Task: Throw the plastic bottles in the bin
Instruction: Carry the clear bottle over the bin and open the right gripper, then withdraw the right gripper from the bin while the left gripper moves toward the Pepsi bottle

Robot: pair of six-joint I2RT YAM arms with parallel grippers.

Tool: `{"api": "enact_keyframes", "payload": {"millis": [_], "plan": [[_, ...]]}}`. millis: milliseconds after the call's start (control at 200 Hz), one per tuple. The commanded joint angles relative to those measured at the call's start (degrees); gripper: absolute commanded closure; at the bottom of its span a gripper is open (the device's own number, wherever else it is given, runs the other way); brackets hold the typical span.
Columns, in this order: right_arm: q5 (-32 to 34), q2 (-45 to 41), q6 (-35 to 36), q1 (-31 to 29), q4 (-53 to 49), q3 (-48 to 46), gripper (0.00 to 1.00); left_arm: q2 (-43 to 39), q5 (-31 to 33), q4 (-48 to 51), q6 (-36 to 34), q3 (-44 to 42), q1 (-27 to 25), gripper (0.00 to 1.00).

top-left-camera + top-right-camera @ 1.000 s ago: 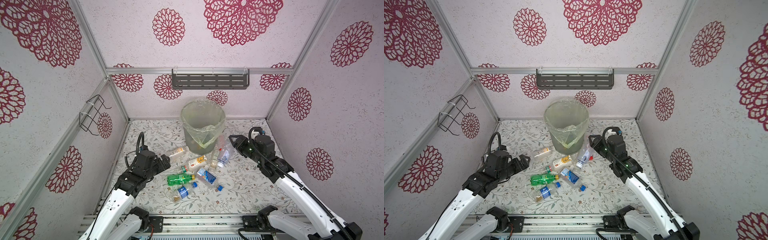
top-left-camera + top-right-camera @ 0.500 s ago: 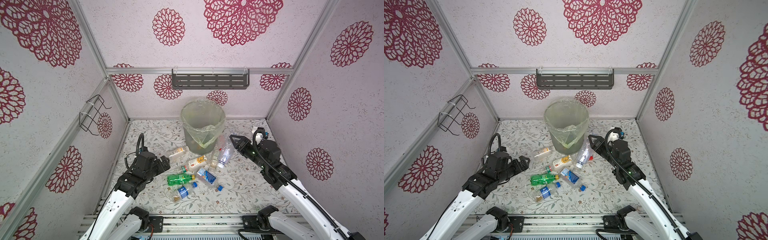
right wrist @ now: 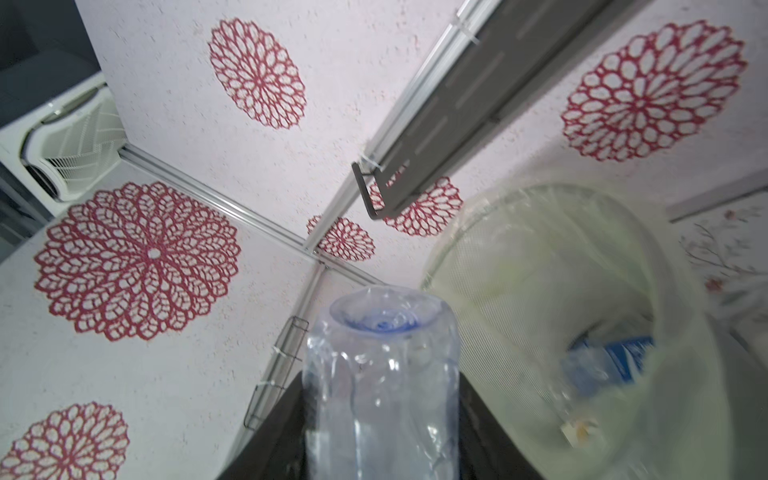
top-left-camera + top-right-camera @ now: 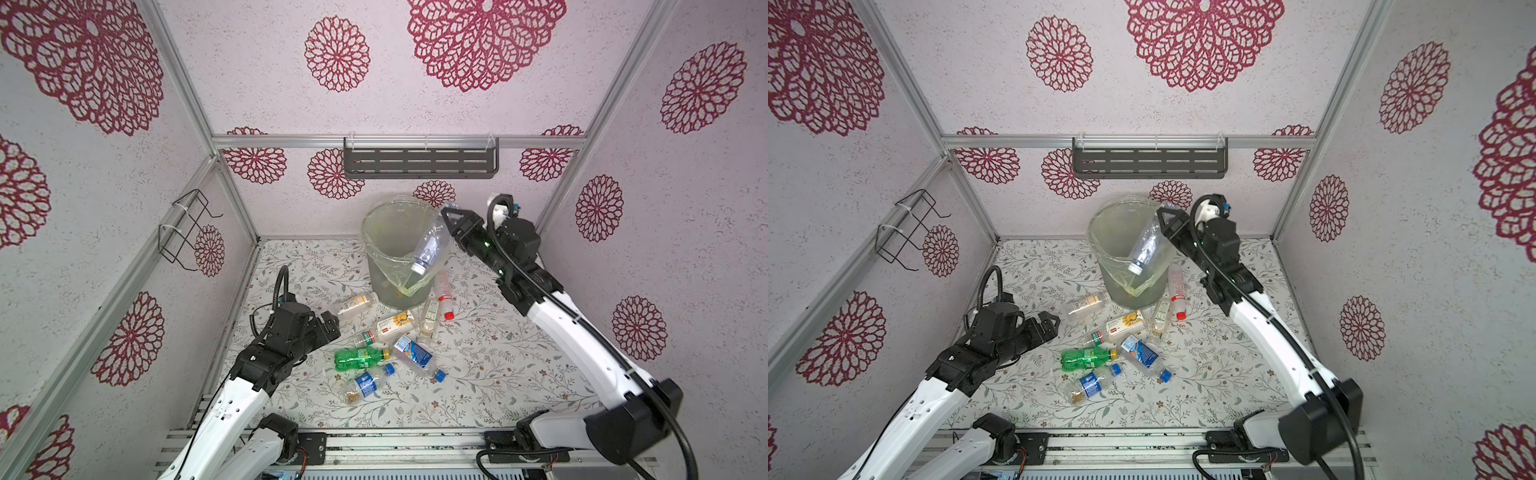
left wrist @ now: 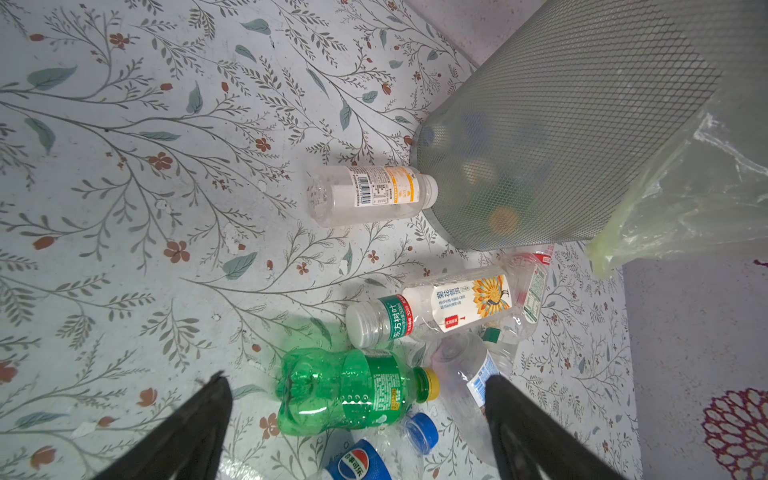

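Overhead, shows right gripper [image 4: 446, 220] clamped on clear bottle [image 4: 428, 245], neck down over bin [image 4: 374, 266] right rim; left gripper [image 4: 332, 329] gaping beside green bottle [image 4: 359, 358], left floor [image 4: 286, 270] bare. Reveals binned bottle [image 3: 615, 361] plainly by right wrist.

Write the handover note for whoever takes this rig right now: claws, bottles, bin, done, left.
Claws: left claw open and empty, beside the green bottle. Right claw shut on a clear bottle, held cap-down over the mouth of the bin.
Done: some bottles already lie in the bin.
Left: drop this one in, then clear about seven bottles lying on the table in front of the bin, among them the red-capped bottle and the yellow-label bottle.
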State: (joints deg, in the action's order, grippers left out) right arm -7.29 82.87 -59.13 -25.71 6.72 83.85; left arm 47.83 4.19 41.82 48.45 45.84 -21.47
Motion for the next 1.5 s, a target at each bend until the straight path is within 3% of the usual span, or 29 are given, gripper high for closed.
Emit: {"api": "enact_keyframes", "payload": {"millis": [0,20,45,115,240,510,916,1031,1491], "plan": [[2.3,10.5,-1.3,-0.2,-1.6,13.1,0.28,1.4,0.7,0.8,-1.4,3.5,0.7,0.03],[2.0,12.7,-1.2,-0.3,-3.0,15.9,0.07,1.5,0.6,0.9,-1.4,3.7,0.7,0.03],[1.0,14.9,-1.1,-0.3,-4.6,19.2,0.01,1.4,0.6,1.1,-1.3,3.9,0.8,0.03],[0.2,18.1,-0.3,-1.2,-6.4,23.6,0.01,1.0,0.7,1.6,-1.1,4.3,0.8,0.03],[5.0,14.3,5.1,-3.6,-9.5,23.2,0.01,-1.2,1.8,2.8,-0.9,4.4,1.0,0.03],[8.4,0.0,12.7,-4.5,-17.0,11.4,0.01,-1.6,0.6,2.3,-0.8,3.2,1.1,0.03],[14.3,-19.7,11.1,-4.5,-17.4,-14.9,0.01,-3.1,-2.6,1.3,0.2,0.5,1.1,0.03],[14.1,-23.1,10.3,-4.5,-16.0,-20.1,0.01,-4.2,-6.8,-0.1,-0.4,-0.1,1.1,0.03],[10.2,-26.4,11.2,-4.4,-17.3,-31.5,0.01,-5.7,-11.5,-1.9,0.7,-4.7,1.0,0.03]]}}
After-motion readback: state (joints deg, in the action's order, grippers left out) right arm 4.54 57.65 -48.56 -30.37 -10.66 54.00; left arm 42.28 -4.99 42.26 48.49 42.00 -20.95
